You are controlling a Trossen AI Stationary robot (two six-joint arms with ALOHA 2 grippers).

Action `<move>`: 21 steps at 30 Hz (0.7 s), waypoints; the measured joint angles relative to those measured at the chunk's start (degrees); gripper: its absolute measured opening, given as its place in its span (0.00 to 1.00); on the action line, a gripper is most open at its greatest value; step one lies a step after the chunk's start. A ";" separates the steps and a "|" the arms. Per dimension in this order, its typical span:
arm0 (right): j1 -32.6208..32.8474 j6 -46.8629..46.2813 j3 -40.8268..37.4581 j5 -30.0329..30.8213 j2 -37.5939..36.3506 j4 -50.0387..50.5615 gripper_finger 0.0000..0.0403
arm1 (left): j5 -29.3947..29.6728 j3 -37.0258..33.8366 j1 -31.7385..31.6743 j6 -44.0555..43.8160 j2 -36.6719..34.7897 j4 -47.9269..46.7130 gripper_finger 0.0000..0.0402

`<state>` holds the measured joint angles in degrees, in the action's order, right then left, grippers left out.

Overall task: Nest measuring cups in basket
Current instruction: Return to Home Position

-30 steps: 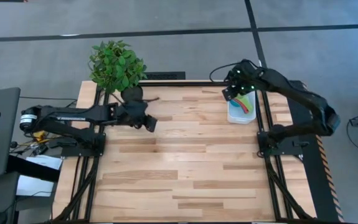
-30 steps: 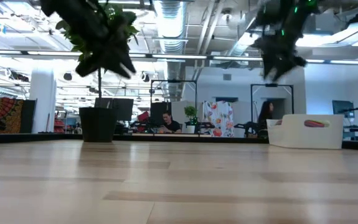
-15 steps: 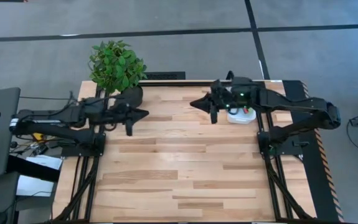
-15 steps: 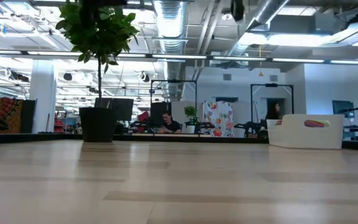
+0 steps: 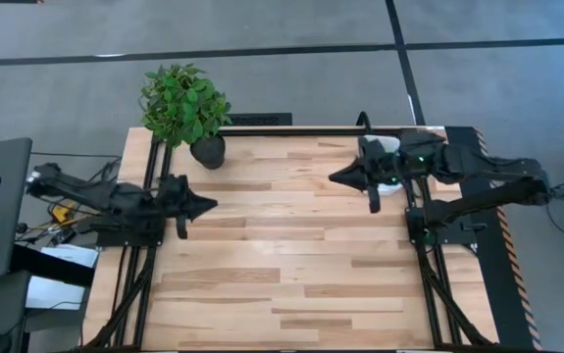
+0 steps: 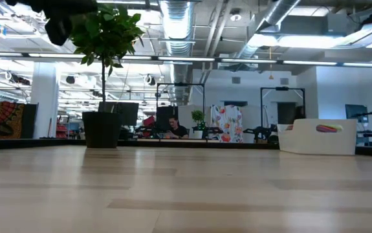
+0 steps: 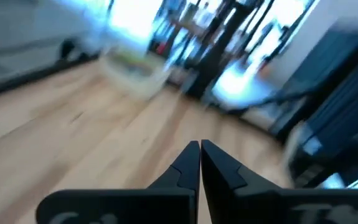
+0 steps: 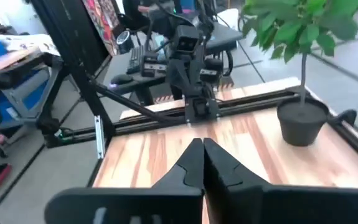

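- White plastic basket (image 6: pixel 317 138) stands by the right edge of the desk (image 5: pixel 282 265), with the nested measuring cups (image 6: pixel 327 128) showing their colours through the handle opening in its side.
- My right pincer (image 5: pixel 338 178) hangs clenched and empty just beside the basket, pointing towards the desk's middle.
- My left pincer (image 5: pixel 201 204), also clenched on nothing, sits at the left edge, near the potted plant (image 5: pixel 183 103).

The desk (image 5: pixel 282 255) is a top of pale wooden planks, laid lengthwise in mixed tones. Two things stand on it, both at its far edge and well apart: a plant pot (image 5: pixel 208 153) (dark, holding a leafy green plant (image 5: pixel 183 98)) at the left corner, and the white basket (image 6: pixel 315 144) toward the right.
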<state>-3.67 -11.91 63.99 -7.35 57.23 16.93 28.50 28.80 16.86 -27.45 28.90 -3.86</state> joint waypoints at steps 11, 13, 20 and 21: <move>-0.18 1.47 -26.89 2.13 -12.09 -24.73 0.05 | 4.21 -11.31 2.45 6.98 -1.97 10.19 0.00; -0.63 1.41 -29.86 2.53 -12.91 -21.00 0.06 | 0.43 -9.91 2.85 14.22 -2.24 9.86 0.00; 2.09 10.02 -40.54 2.04 -18.01 -29.40 0.02 | -10.42 -9.09 5.40 28.17 -10.23 -6.00 0.00; 2.46 10.38 -42.82 2.32 -19.33 -34.23 0.02 | -10.14 -10.21 5.43 29.25 -11.46 -5.56 0.00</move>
<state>-1.20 -1.53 21.17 -5.02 37.91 -17.31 18.36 18.58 22.29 1.79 17.44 -9.42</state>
